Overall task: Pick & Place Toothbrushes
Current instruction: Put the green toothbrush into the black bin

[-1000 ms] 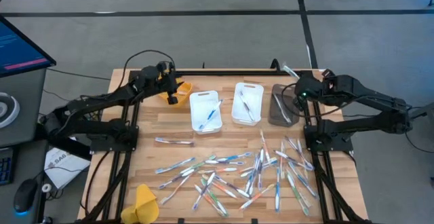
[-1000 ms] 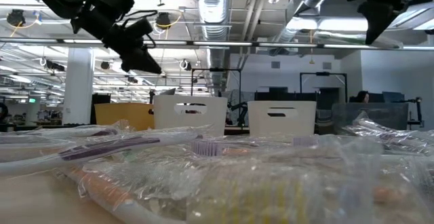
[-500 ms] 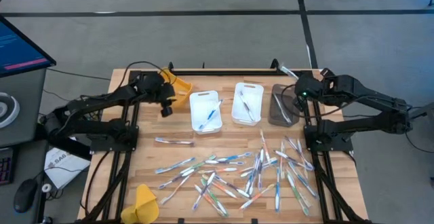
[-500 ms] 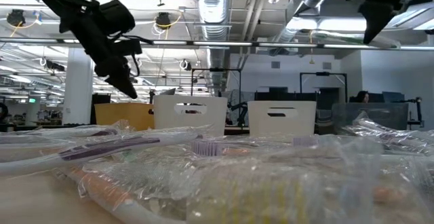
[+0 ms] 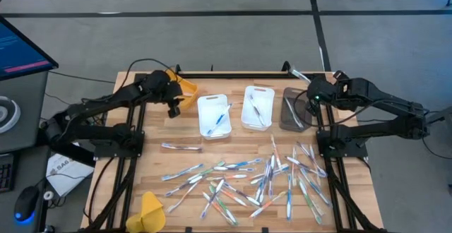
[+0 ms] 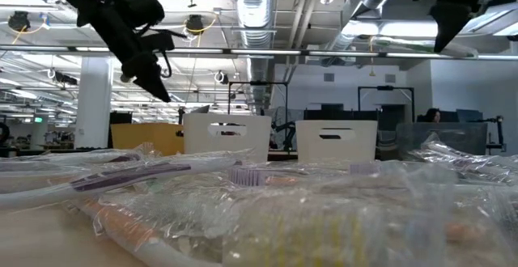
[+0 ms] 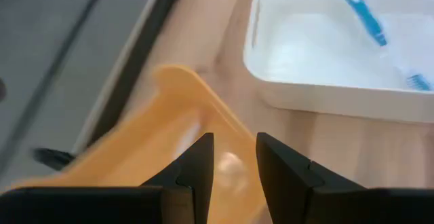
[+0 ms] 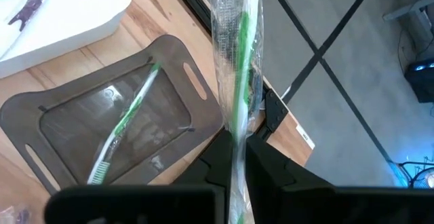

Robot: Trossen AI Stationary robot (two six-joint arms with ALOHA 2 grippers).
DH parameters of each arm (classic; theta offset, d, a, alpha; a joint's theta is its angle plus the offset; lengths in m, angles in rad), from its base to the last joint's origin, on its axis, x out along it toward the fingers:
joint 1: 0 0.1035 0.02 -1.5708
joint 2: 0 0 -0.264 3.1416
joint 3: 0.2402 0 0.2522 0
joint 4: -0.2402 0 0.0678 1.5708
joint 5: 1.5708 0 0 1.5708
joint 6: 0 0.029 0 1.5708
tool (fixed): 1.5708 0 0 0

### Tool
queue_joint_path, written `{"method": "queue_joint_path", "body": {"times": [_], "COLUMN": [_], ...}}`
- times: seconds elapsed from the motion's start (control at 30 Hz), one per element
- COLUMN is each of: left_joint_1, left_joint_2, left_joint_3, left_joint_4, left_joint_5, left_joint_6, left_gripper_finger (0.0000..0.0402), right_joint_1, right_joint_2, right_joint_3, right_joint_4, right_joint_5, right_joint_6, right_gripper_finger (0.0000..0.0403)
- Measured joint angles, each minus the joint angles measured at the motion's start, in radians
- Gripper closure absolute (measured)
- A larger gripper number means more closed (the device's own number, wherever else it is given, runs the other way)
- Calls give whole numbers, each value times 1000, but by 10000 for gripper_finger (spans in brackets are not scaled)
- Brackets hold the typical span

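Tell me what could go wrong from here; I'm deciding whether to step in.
The right claw pinches its wrapped green toothbrush near one end, so it may swing and miss the dark tray, landing beyond the table edge. The left claw hangs low over the yellow tray and might knock it.

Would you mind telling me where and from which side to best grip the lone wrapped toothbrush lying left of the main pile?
Judging from above, grip the lone toothbrush mid-handle, coming straight down with fingers across its width: it lies flat, lengthwise left to right, clear of the pile.
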Motion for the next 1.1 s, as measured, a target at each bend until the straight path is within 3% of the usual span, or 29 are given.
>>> {"method": "queue_joint_path", "body": {"times": [0.17,0.43,0.6,0.9,1.1], "left_joint_1": [1,-4,-5,-5,-3], "left_joint_2": [19,221,262,88,-81], "left_joint_3": [2,-4,-5,-5,-5], "left_joint_4": [24,13,-52,-146,-148], "left_joint_5": [-95,-33,-24,7,-87], "left_joint_6": [20,11,10,22,74], "left_gripper_finger": [298,298,298,298,298], "right_joint_1": [0,1,0,0,-3], "right_joint_2": [0,0,0,0,0], "right_joint_3": [0,0,0,0,1], "right_joint_4": [0,0,-1,1,3], "right_joint_5": [0,2,2,3,2], "right_joint_6": [0,-23,-23,-34,-34], "right_gripper_finger": [385,375,380,378,380]}}
